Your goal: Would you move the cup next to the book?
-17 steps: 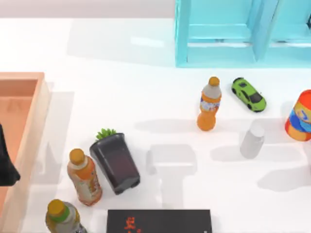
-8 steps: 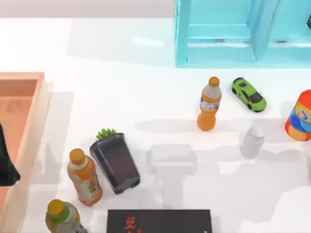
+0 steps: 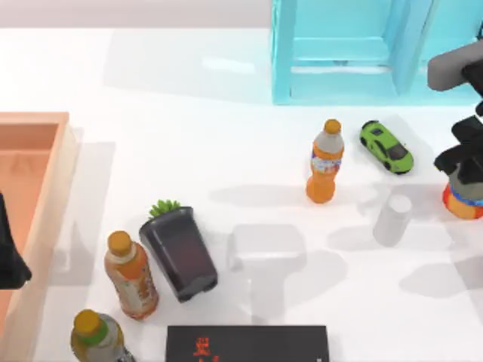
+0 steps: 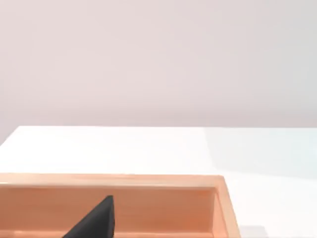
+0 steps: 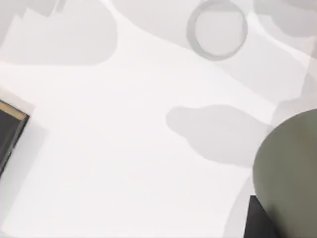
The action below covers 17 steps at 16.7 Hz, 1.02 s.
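bright, even light on the white table, which is nearly washed out. soft grey shadows lie beside the white bottle and around the orange bottle. a pale sheen lies near the blue shelf. edges look soft throughout.

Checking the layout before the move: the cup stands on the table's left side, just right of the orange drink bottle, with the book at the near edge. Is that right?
Not quite. In the top view the cup is in my right gripper at the table's right side, far to the right of the orange drink bottle. The book is indeed at the near edge.
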Available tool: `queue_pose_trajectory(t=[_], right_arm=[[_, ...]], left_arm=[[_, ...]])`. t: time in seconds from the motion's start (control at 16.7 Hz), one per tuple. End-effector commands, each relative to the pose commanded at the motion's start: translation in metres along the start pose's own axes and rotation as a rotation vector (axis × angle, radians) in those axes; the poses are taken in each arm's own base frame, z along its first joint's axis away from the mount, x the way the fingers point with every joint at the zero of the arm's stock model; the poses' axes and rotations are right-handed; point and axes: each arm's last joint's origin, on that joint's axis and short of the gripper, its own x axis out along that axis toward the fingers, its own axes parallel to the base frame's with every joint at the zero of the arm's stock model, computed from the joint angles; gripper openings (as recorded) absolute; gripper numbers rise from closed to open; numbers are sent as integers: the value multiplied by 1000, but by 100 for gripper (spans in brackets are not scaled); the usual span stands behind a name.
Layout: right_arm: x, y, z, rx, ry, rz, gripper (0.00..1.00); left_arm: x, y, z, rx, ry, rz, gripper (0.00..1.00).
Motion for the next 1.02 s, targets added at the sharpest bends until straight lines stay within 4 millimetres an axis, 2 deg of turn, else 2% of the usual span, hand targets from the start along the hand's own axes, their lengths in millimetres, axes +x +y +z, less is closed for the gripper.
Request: queue_pose_trajectory(t=[0.3,0.54,0.78,1.02], right_arm=[[28,76,0,255,90,14,0],[49,119,-13,408,145,-20,0],[63,141,-29,494,166,-53,0],[66,145,-33,512,168,-61,0]], left_arm=[[0,0,0,0,0,0,100],[0,0,0,0,0,0,100],[0,0,0,0,0,0,100],[0,0,0,0,0,0,100]])
